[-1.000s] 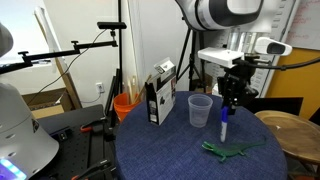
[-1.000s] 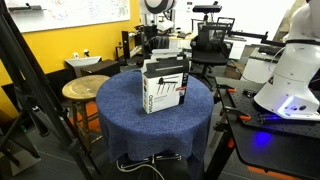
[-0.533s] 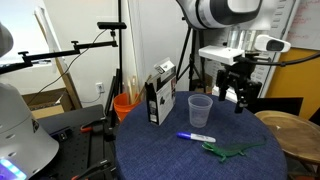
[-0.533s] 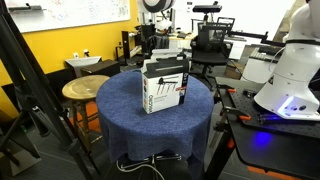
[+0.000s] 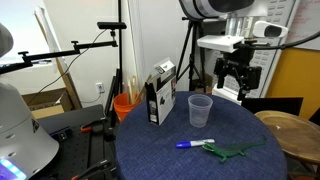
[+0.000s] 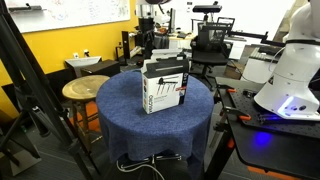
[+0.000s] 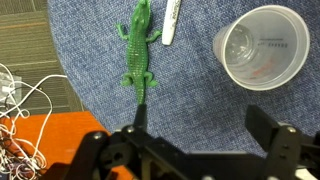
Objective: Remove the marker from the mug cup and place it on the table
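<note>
Hovering clear: gripper (image 5: 232, 82) spread wide, holding nothing.
Marker (image 5: 189, 144) lies on table (image 5: 150, 150) beside toy lizard (image 5: 232, 151); round barrel could roll off if bumped.

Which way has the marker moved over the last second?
Yes. The marker went from upright beside the mug cup down to lying on the table in front of it, by the green lizard.
</note>
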`<state>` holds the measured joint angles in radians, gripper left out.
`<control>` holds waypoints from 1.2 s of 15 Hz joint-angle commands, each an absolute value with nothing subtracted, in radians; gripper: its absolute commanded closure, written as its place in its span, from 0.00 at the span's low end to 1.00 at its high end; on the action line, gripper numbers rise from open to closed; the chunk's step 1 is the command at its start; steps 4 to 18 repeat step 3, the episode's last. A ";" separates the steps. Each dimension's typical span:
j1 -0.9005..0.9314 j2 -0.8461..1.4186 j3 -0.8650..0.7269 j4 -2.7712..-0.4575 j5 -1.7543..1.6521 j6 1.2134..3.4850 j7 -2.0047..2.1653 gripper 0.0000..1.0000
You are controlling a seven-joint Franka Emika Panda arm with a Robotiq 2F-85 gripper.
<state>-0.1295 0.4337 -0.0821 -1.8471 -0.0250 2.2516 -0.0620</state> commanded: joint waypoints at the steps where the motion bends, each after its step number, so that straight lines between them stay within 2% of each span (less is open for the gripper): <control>1: -0.129 0.434 -0.084 -1.846 -0.024 2.249 -0.064 0.00; 18: -0.130 0.434 -0.083 -1.848 -0.024 2.249 -0.071 0.00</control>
